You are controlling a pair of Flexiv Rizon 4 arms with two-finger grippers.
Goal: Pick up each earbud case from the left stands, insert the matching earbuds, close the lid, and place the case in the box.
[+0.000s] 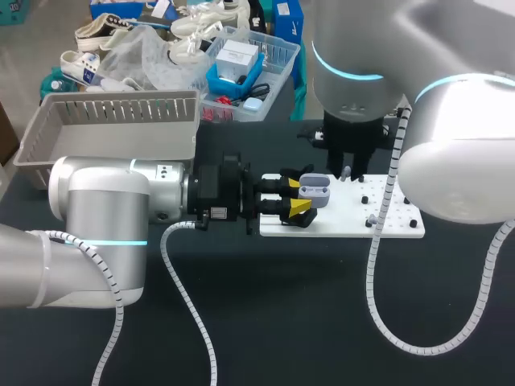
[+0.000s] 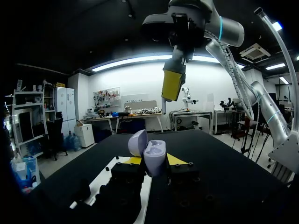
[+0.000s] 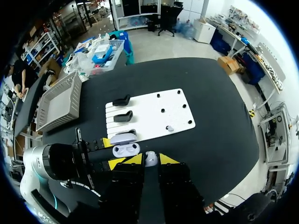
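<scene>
My left gripper (image 1: 299, 198) is shut on a lavender earbud case (image 1: 315, 190), holding it over the left end of the white stand board (image 1: 354, 219). In the left wrist view the case (image 2: 154, 155) sits between the yellow tips with its lid tilted open. My right gripper (image 3: 150, 159) hangs just above the open case (image 3: 125, 148), shut on a small white earbud (image 3: 150, 158). From the left wrist, the right gripper's yellow fingertip (image 2: 172, 85) shows above the case. Another earbud (image 3: 170, 128) rests on the board (image 3: 154, 109).
A grey slatted box (image 1: 113, 133) stands at the back left of the black table. Three black stands (image 3: 121, 100) (image 3: 124, 116) sit along the board's left end. A clear bin of clutter (image 1: 245, 68) is behind the box.
</scene>
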